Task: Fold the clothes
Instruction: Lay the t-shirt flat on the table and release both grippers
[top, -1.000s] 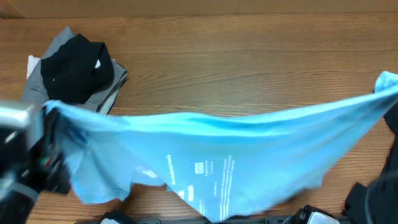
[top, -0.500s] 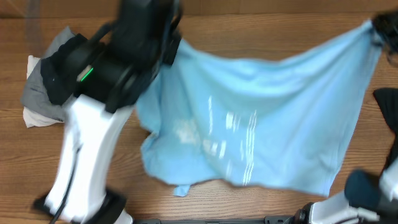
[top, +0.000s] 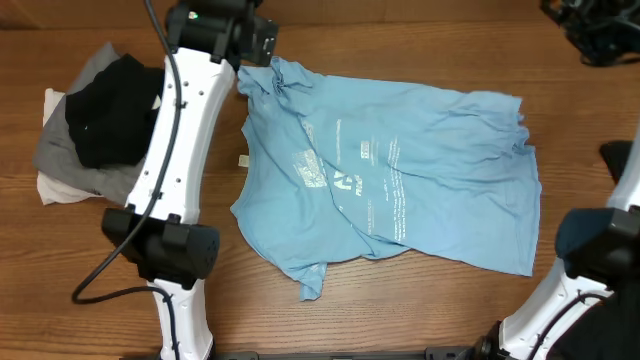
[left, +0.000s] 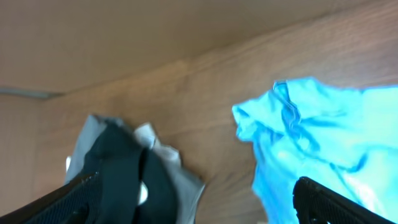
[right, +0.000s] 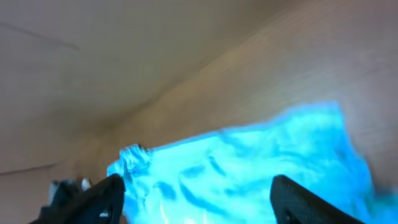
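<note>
Desk (top: 420, 60) wood shows bare along the frame's top edge. We see the blue T-shirt (top: 390, 190) lying rumpled at centre and the dark pile (top: 100, 130) at upper left. The left gripper (left: 196, 186) and right gripper (right: 198, 183) both gape apart, holding nothing.

White left arm (top: 182, 120), black joints (top: 170, 250); looping black cable (top: 105, 284)

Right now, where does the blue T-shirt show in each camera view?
Overhead: blue T-shirt lies spread across the centre.
Left wrist: T-shirt fills the right side.
Right wrist: T-shirt runs from lower centre to right.
Shared landmark: its bunched corner.
</note>
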